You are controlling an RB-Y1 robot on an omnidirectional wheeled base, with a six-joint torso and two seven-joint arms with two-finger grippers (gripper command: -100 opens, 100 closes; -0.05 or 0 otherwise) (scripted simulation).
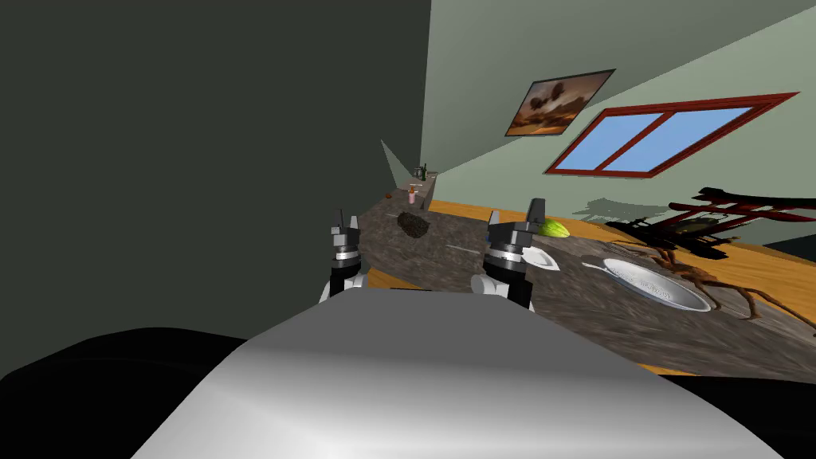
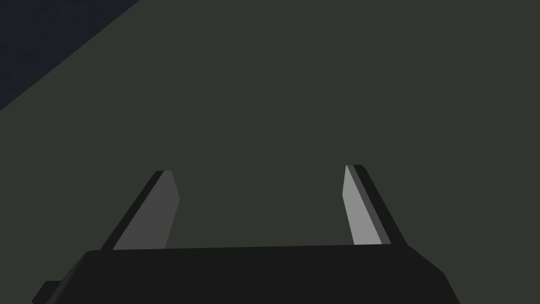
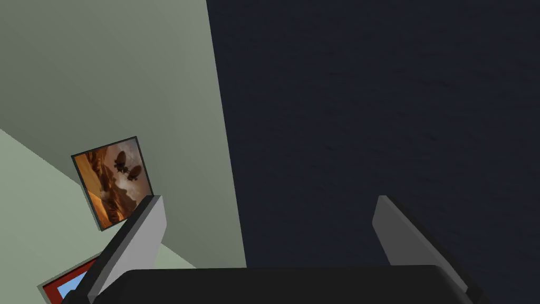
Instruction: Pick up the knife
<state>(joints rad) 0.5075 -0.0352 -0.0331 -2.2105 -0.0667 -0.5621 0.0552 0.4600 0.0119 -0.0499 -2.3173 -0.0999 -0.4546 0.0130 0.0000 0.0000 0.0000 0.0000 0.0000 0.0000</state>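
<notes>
A thin pale sliver (image 1: 462, 249), possibly the knife, lies flat on the dark stone counter (image 1: 590, 319) between my two hands. My left gripper (image 1: 347, 226) is raised above the counter's near left end, beside a dark wall. In the left wrist view the left gripper (image 2: 258, 169) is open, with nothing between its fingers. My right gripper (image 1: 516, 213) is held up over the counter, just right of the sliver. Its wrist view shows the right gripper (image 3: 269, 198) open and empty too.
On the counter lie a dark lump (image 1: 413, 225), a green object (image 1: 556, 230), a white object (image 1: 543, 257) and a round grey pan (image 1: 657, 285). A pink bottle (image 1: 412, 194) stands farther back. A branching brown object (image 1: 701, 275) spreads at the right.
</notes>
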